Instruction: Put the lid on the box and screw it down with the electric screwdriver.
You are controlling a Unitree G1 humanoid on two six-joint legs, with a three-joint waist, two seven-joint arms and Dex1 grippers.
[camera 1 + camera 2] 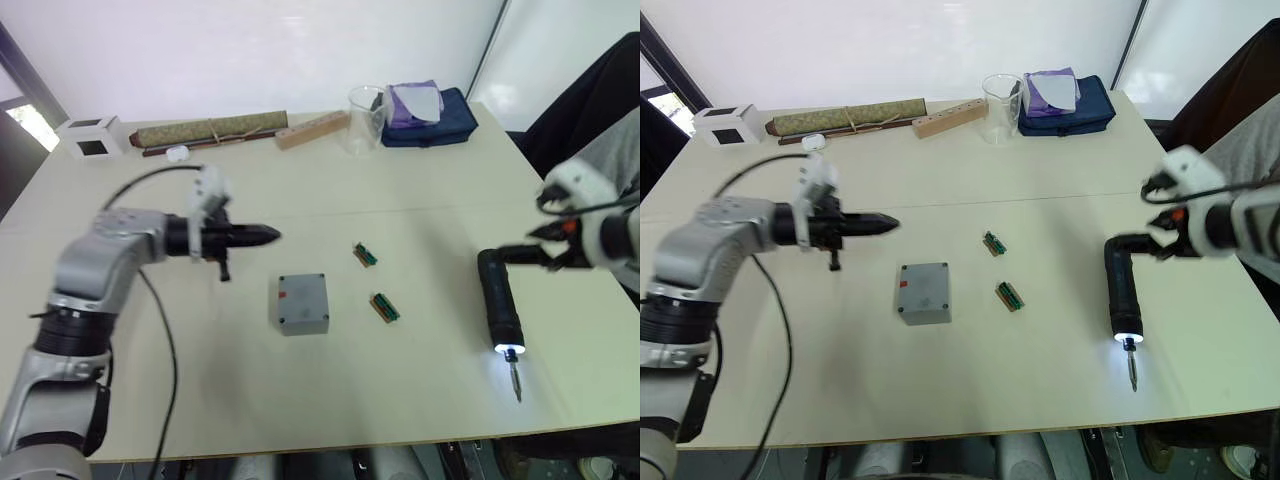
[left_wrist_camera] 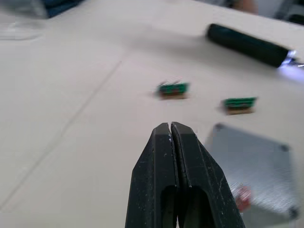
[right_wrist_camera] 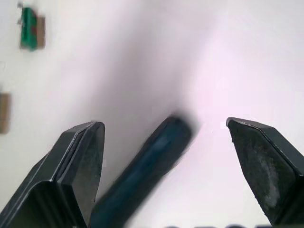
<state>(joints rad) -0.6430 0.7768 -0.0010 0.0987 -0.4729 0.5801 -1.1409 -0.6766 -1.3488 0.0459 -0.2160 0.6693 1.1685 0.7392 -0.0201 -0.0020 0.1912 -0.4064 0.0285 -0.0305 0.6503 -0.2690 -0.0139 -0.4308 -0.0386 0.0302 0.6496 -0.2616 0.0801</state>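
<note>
The grey box (image 1: 303, 322) stands mid-table with the lid (image 1: 302, 294) lying flat on top; the lid has corner holes and a small red mark (image 2: 243, 197). My left gripper (image 1: 272, 236) is shut and empty, hovering above the table to the box's far left, pointing right. The electric screwdriver (image 1: 499, 298) lies on the table at the right, its white light (image 1: 510, 351) and bit toward the front edge. My right gripper (image 3: 164, 124) is open, its fingers in the air above the screwdriver's rear end (image 3: 161, 147), not closed on it.
Two small green connectors (image 1: 365, 254) (image 1: 385, 307) lie between box and screwdriver. Along the far edge are a white cube (image 1: 90, 137), a rolled olive mat (image 1: 210, 130), a wooden block (image 1: 312, 130), a clear beaker (image 1: 366, 118) and a dark blue pouch (image 1: 430, 118).
</note>
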